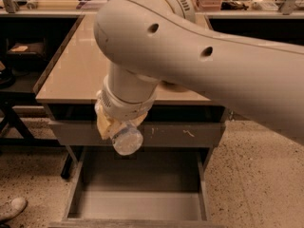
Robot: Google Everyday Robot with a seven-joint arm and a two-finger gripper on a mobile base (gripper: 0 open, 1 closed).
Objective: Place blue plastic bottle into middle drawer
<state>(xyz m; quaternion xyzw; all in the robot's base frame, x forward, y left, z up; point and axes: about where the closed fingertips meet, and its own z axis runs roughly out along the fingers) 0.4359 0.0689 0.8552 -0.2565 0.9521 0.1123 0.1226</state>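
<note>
My gripper [116, 127] hangs below the big white arm, in front of the table's front edge and above the open drawer. It is shut on the blue plastic bottle [126, 139], a small pale clear bottle whose round end points toward the camera. The middle drawer [137, 194] is pulled out below, wide and shallow with a plain grey floor and thin side walls. The bottle is held above the drawer's back left part, not touching it. The arm hides most of the tabletop's right half.
The tan tabletop [76, 65] lies behind the gripper. A grey drawer front with pale scratch marks [185, 133] sits just above the open drawer. A shoe [12, 208] shows on the floor at the lower left. Cluttered benches stand at the back.
</note>
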